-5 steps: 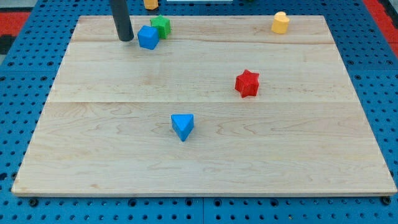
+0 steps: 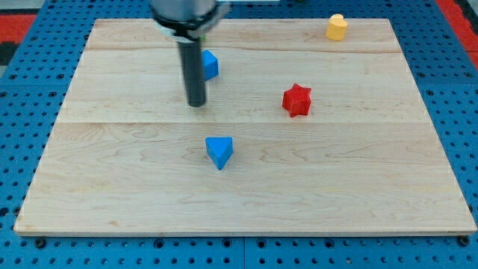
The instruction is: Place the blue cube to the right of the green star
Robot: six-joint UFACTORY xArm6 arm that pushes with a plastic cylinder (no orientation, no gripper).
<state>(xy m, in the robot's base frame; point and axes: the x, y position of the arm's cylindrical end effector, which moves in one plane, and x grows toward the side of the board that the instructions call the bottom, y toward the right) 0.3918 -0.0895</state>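
Wooden bench (image 2: 358, 187) over blue pegboard; nearest sits a blue triangular block (image 2: 219, 151), then a red star (image 2: 296, 99), and a yellow block (image 2: 337, 27) at the far right edge. No hand on this arm, just a rod whose tip (image 2: 196, 104) rests below-left of the blue cube (image 2: 210, 64), apart from it. Green star is barely visible, mostly behind the rod housing, so the cube's placement can't be checked; best swing round and nudge slowly.

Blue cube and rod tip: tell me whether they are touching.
Cannot tell. In the camera view my tip sits below-left of the blue cube, but the rod covers the cube's left edge.
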